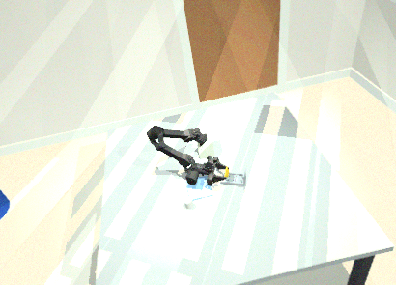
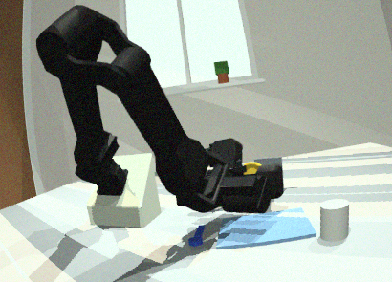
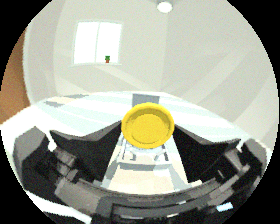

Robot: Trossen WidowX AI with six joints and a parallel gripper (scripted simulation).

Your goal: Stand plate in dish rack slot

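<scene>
The tool (image 2: 255,179) is clamped on the yellow plate (image 3: 148,125), its fingers standing fairly wide against the plate's rim. In the wrist view the plate faces the camera as a full upright disc, centred between the two dark fingers and raised a little above the pale rails of the dish rack (image 3: 145,156), which show directly beneath and beyond it. In the top view the rack (image 1: 238,179) lies just ahead of the tool's tip, on the side away from the arm's base, and its long axis runs on in the same line as the tool's reach. So the relation that matters is plate over slot: the disc already stands on edge and seems lined up between the rails, touching or nearly so, though contact cannot be confirmed. The coming move likely calls only for a short settle downward before release, with the counter (image 2: 335,265) close underneath.
</scene>
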